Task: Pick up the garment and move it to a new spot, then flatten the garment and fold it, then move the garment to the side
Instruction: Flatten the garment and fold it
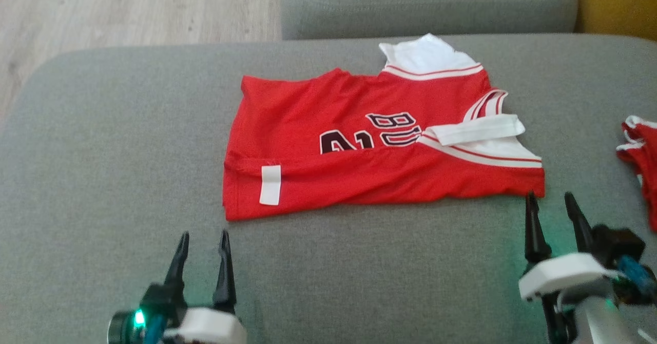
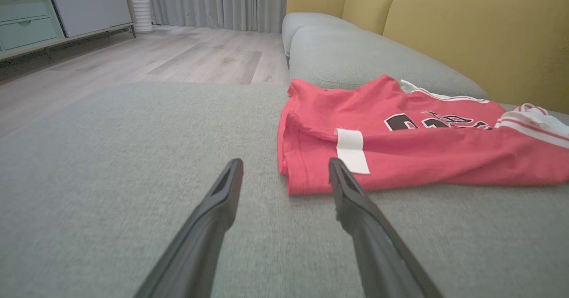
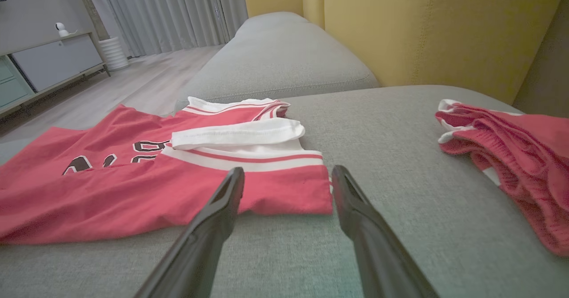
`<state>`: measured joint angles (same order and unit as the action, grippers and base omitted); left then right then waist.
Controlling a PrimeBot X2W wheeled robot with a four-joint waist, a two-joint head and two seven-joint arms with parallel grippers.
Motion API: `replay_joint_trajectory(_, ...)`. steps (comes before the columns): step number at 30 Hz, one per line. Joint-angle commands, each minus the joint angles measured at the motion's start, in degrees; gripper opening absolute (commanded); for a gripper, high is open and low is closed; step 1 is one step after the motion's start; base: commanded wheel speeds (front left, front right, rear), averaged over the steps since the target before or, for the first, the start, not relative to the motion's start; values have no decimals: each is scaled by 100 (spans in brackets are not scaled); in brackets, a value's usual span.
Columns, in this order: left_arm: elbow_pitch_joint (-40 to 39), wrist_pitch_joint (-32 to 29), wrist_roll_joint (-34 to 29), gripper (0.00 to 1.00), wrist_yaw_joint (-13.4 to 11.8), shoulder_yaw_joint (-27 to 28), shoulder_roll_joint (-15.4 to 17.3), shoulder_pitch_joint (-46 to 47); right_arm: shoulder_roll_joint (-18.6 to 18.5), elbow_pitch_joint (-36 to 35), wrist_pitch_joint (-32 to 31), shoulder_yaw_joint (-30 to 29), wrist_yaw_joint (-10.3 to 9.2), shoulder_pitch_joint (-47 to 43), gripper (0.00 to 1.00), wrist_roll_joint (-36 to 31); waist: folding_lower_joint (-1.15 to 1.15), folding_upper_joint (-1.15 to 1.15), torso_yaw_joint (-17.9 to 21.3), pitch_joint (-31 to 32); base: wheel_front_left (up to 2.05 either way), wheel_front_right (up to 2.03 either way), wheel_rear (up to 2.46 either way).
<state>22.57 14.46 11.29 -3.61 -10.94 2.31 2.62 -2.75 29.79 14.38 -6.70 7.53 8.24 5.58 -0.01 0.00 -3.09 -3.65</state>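
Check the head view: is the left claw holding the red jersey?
No, the left claw stands open over the bare grey cushion, short of the near edge of the red jersey.

You're working in a home living room. The sofa (image 3: 400, 124) before you has broad grey seat cushions and a yellow backrest (image 3: 422, 26). Past the sofa's far end, pale wood-look floor (image 2: 178, 58) runs to full-length grey curtains (image 2: 209, 2). Across that floor from the sofa stands a low sideboard (image 2: 89, 6) with drawers.
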Motion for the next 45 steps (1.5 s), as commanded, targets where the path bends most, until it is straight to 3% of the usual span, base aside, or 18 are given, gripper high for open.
replay_joint_trajectory(1,-207,53,41,100,-56,198,57,-52,-18,-202,61,70,-4,-38,100,30,1,0,-4,179,0,0,0)
replay_joint_trajectory(12,-275,53,69,100,-4,123,57,-417,-14,-154,62,122,-4,-332,100,225,1,0,-21,317,0,0,0)
replay_joint_trajectory(18,-204,53,191,100,208,-11,57,-53,-13,-225,62,214,-4,-115,100,229,1,0,13,-27,0,0,0)
replay_joint_trajectory(30,958,53,392,100,509,101,57,1502,-19,-226,62,343,-4,756,100,238,1,0,190,-1019,0,0,0)
replay_joint_trajectory(40,1776,53,715,100,737,-93,57,1943,-130,606,-255,-84,-4,1453,100,187,1,0,231,-1361,0,0,0)
replay_joint_trajectory(41,1854,53,783,95,759,-171,57,1961,-123,702,-345,-99,-4,1491,100,187,1,0,228,-1377,0,0,0)
replay_joint_trajectory(42,1939,53,864,67,768,-239,57,1980,-115,782,-403,-109,-4,1529,100,202,1,0,224,-1396,0,0,0)
replay_joint_trajectory(43,2044,53,938,48,779,-319,57,2000,-107,860,-462,-78,-4,1560,100,202,1,0,222,-1410,0,0,0)
replay_joint_trajectory(44,2172,53,986,36,793,-386,57,2030,-99,942,-547,-27,-4,1576,100,205,1,0,220,-1426,0,0,0)
replay_joint_trajectory(45,2300,53,1031,13,807,-454,57,2060,-90,1017,-626,12,-4,1587,100,238,1,0,221,-1438,0,0,0)
